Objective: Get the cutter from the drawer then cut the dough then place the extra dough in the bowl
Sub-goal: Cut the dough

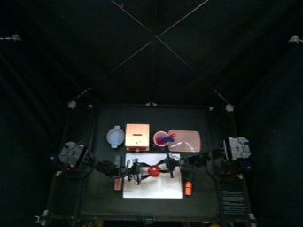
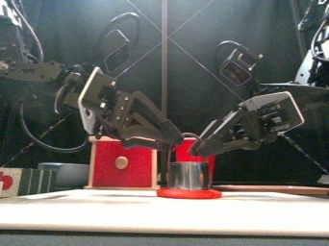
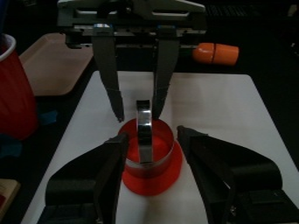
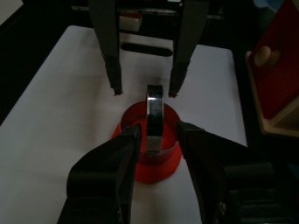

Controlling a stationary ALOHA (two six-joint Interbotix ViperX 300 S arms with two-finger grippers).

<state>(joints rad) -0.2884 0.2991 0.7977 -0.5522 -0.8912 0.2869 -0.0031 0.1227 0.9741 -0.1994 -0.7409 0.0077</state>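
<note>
White board (image 1: pixel 148 190) beneath dough (image 2: pixel 189 192), cutter (image 2: pixel 189 175); left wrist view's orange toy (image 3: pixel 216 52).

Top cam sits way up high, looking down and a bit toward the back, so the table (image 1: pixel 89 191) only fills the lower half under the black curtain (image 1: pixel 151 53) and everything looks tiny. Front cam is right at the table's front edge, looking level across the white cutting board (image 2: pixel 77 207), pretty close. Each wrist cam looks along its own jaws from very near, and the two face each other. Both show the red dough (image 3: pixel 152 185), the cutter (image 3: pixel 145 131) on it and the opposite arm's jaws. All four views share that spot on the board
</note>
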